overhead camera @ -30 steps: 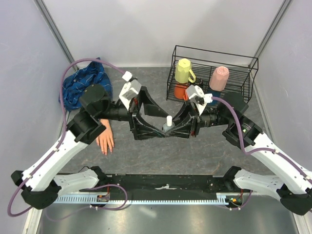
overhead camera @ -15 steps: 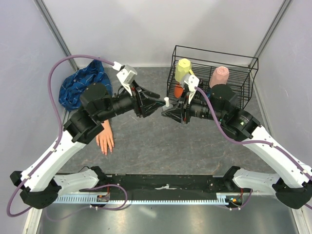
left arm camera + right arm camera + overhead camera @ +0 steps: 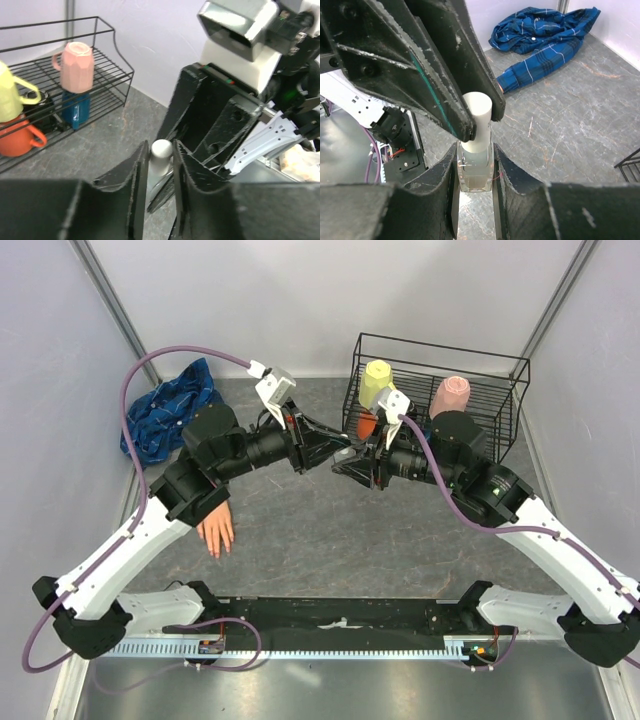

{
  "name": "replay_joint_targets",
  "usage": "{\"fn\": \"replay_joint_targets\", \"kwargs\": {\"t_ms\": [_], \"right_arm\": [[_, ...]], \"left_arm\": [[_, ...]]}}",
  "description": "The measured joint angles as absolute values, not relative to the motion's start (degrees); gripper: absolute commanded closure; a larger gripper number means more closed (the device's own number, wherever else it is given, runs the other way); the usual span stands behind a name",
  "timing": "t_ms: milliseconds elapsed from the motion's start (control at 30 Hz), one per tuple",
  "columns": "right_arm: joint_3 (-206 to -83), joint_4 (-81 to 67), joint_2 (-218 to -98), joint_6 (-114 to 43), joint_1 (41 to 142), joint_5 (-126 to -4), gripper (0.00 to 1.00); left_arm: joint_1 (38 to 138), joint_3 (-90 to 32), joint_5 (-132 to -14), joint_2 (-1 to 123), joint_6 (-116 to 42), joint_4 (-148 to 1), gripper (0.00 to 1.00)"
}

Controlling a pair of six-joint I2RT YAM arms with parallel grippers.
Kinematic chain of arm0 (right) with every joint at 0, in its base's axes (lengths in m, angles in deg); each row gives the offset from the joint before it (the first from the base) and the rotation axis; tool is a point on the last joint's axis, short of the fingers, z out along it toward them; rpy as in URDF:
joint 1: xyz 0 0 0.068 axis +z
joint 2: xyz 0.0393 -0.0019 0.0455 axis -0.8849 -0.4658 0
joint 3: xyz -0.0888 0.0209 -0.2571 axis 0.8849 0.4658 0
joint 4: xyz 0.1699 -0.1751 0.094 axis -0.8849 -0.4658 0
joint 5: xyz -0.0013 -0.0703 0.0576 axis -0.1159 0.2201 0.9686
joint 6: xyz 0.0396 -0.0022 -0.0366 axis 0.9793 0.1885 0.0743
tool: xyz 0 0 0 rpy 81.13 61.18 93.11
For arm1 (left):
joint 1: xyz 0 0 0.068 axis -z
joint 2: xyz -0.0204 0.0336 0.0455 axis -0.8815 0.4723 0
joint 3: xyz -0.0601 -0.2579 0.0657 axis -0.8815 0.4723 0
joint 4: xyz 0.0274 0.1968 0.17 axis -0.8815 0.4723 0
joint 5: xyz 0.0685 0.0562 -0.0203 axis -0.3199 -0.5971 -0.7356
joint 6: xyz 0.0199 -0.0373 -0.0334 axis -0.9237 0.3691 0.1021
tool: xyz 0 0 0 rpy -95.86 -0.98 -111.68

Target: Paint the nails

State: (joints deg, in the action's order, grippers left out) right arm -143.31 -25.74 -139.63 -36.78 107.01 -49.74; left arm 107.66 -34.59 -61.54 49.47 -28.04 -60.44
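A small clear bottle [image 3: 475, 167] is held off the table, and my right gripper [image 3: 475, 155] is shut on its glass body. My left gripper [image 3: 160, 148] comes in from the opposite side, shut on the bottle's white cap [image 3: 161, 150]. In the top view the two grippers meet tip to tip, left gripper [image 3: 336, 451] against right gripper [image 3: 345, 464], and hide the bottle. The peach mannequin hand [image 3: 215, 526] lies palm down at the left, partly under my left arm. Its nails are too small to make out. Its blue plaid sleeve [image 3: 165, 415] is bunched in the back left corner.
A black wire rack [image 3: 440, 345] stands at the back right, just behind the grippers. It holds a yellow mug [image 3: 377, 383], a pink mug [image 3: 450, 398], an orange mug [image 3: 15, 137] and a blue cup [image 3: 76, 109]. Grey walls close in both sides.
My left gripper's jaws went from wide open to closed on the white cap. My right arm carried the bottle back from mid-table toward the rack.
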Motion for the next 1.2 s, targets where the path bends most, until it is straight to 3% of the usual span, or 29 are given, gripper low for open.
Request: {"fn": "replay_joint_targets", "kwargs": {"t_ms": [33,133,333,567,633,667,700,767,800,900,1033,1133,1200], "right_arm": [[-143.3,-25.8,-139.6,-36.8,107.0,-49.8,1.00],[-143.3,-26.6,-139.4,-36.6,106.9,-50.0,1.00],[-143.3,-28.3,-137.2,-36.6,107.0,-45.8,1.00],[-136.3,-18.4,-132.2,-30.8,107.9,-20.9,1.00],[-133.7,-13.3,-132.3,-27.6,108.2,-16.4,1.00],[-133.1,-12.3,-132.4,-26.8,108.3,-15.4,1.00],[-132.9,-11.9,-132.4,-26.3,108.2,-14.9,1.00],[-132.7,-10.8,-132.3,-25.9,108.0,-15.1,1.00],[-132.8,-10.4,-132.3,-26.0,107.9,-15.6,1.00],[-133.9,-11.3,-132.1,-27.2,107.4,-18.2,1.00],[-137.3,-16.9,-132.6,-30.9,107.3,-24.6,1.00],[-140.7,-21.4,-134.2,-33.4,107.3,-30.0,1.00],[-142.8,-24.1,-135.6,-35.1,107.3,-34.1,1.00]], "left_arm": [[107.7,-34.6,-61.1,49.7,-27.8,-60.9,0.92],[107.4,-34.6,-58.7,50.2,-27.7,-61.3,0.98],[106.2,-33.7,-46.7,50.8,-27.7,-65.8,0.98],[106.4,-22.1,-17.8,51.5,-8.4,-104.9,0.98],[106.5,-21.8,-14.6,52.1,-6.4,-107.3,0.98],[106.5,-22.0,-14.0,52.2,-6.5,-106.5,0.91],[106.6,-22.9,-13.7,52.1,-8.4,-102.9,0.74],[106.9,-26.8,-15.2,51.7,-14.3,-92.0,0.61],[107.0,-28.8,-16.8,51.3,-17.5,-86.2,0.47],[107.3,-32.9,-22.6,49.6,-24.3,-72.9,0.32],[107.3,-35.1,-34.8,46.2,-29.4,-61.1,0.27],[107.3,-35.7,-43.7,44.6,-30.7,-56.5,0.35],[107.3,-35.7,-49.0,44.0,-30.8,-54.8,0.47]]}}
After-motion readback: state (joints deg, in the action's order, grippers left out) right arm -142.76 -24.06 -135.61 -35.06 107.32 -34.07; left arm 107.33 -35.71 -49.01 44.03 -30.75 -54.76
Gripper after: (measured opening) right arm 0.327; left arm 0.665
